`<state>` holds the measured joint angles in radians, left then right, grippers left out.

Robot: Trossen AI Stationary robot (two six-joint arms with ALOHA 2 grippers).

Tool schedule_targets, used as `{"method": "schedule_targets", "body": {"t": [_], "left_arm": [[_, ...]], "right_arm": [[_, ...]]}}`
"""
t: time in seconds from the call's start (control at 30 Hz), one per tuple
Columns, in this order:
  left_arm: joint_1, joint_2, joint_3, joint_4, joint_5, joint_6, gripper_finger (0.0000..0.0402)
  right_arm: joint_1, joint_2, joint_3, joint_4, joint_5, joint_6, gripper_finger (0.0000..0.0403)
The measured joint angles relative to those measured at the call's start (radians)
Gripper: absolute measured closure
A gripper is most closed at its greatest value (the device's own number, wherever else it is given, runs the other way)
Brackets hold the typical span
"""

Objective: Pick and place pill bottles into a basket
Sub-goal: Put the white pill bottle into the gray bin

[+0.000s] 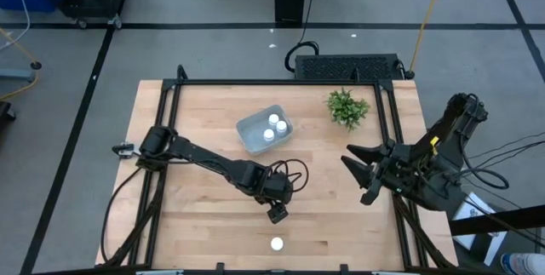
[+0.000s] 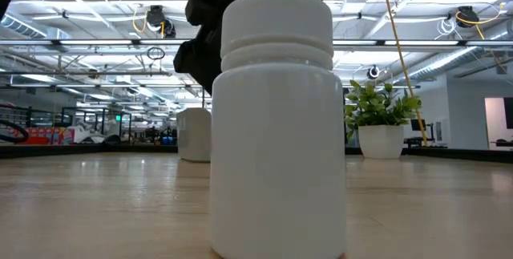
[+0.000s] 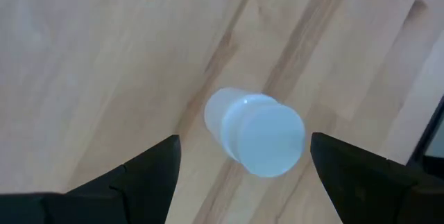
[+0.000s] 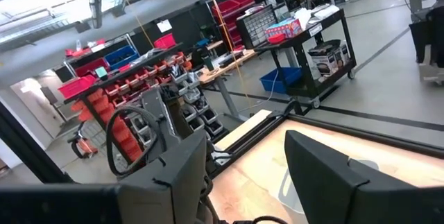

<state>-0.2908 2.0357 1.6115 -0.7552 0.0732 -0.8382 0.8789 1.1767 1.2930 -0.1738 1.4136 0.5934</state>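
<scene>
One white pill bottle (image 1: 277,243) stands upright on its base near the table's front edge; it fills the low view (image 2: 276,123). My left gripper (image 1: 278,214) hangs open above it, slightly to its far side, pointing steeply down. In the left wrist view the bottle's cap (image 3: 267,135) shows between the two fingers (image 3: 149,175), which are clear of it. The pale blue-grey basket (image 1: 255,137) lies at the table's middle with three white bottles (image 1: 274,126) in it. My right gripper (image 1: 362,173) waits open, held level and high at the table's right.
A small green plant (image 1: 347,107) in a white pot (image 2: 381,140) stands at the far right, next to the basket. A black frame (image 1: 281,82) runs along the table's edges. Bare wood lies around the lone bottle.
</scene>
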Motion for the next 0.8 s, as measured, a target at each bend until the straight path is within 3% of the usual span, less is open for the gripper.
{"method": "schedule_targets", "body": {"t": [0.67,0.8], "left_arm": [[0.002,0.041,0.0,0.026,0.029,0.007,0.0074],[0.003,0.041,0.0,0.027,0.027,0.008,0.0097]], "right_arm": [[0.0,0.0,0.0,-0.002,0.0,0.004,0.0211],[0.0,0.0,0.0,-0.002,-0.001,0.004,0.0211]]}}
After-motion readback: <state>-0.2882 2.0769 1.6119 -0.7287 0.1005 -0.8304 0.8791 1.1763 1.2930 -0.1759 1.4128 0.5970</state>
